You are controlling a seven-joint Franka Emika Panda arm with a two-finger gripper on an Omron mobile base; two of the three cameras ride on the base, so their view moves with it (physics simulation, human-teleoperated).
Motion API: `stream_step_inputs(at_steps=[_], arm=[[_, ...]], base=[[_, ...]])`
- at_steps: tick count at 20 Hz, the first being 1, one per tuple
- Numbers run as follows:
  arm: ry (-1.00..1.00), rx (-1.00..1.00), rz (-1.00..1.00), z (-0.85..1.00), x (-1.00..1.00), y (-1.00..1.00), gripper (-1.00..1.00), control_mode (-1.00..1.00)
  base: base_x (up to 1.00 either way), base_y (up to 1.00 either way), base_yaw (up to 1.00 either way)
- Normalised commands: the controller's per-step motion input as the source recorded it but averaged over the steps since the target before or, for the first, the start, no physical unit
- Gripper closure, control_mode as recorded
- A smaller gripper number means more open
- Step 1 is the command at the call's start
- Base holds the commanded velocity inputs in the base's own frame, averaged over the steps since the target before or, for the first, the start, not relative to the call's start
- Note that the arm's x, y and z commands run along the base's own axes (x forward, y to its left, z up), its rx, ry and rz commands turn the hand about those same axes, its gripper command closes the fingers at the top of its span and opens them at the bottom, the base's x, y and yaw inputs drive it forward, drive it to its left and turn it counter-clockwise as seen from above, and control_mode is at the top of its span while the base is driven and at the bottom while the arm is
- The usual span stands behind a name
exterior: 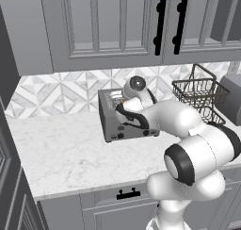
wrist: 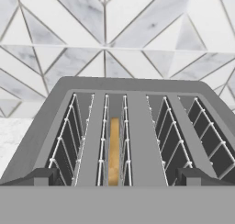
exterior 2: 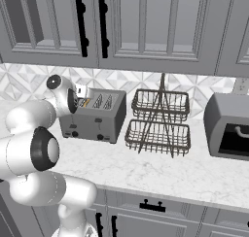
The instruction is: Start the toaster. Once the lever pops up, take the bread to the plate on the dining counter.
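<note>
Your tool (wrist: 117, 179) hangs above the boxy grey metal four-slot toaster (exterior: 126, 117), looking down along its slots toward the patterned wall tiles (wrist: 105, 25). Its two dark fingertips (wrist: 39, 176) stand as far apart as they go, one at each side of the toaster's top, and they hold nothing.

The thin golden-tan slice of bread (wrist: 114, 149) sits down inside the second slot from the left in the hand view, on edge between the wire guides. Its long axis runs along the slot, away from you toward the wall. It lies almost straight ahead of the tool and just left of the midpoint between the fingers. The other three slots look empty.

In the right base view the toaster (exterior 2: 92, 115) stands on the white marble-look tabletop (exterior 2: 160, 170), with the two lever slots and two small black knobs on the face turned toward the robot. Just beside it, on the right, stands the black wire basket rack (exterior 2: 158, 122).

Judging from this, the toaster is already started: the bread rides low, and the left lever is down, lower than the right one. The lever lies on the front face, below and nearer the robot than the tool, so to reach it you would have to draw back and come down, not reach on toward the wall.
</note>
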Motion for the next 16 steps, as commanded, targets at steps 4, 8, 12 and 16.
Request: stream_step_inputs(at_steps=[4, 8, 12, 16], arm=[[0.00, 0.00, 0.00, 0.00, 0.00, 0.00, -1.00, -1.00], [0.00, 0.00, 0.00, 0.00, 0.00, 0.00, -1.00, -1.00], [0.00, 0.00, 0.00, 0.00, 0.00, 0.00, -1.00, -1.00], [0.00, 0.00, 0.00, 0.00, 0.00, 0.00, -1.00, -1.00]], base=[[0.00, 0.00, 0.00], [0.00, 0.00, 0.00], [0.00, 0.00, 0.00], [0.00, 0.00, 0.00]])
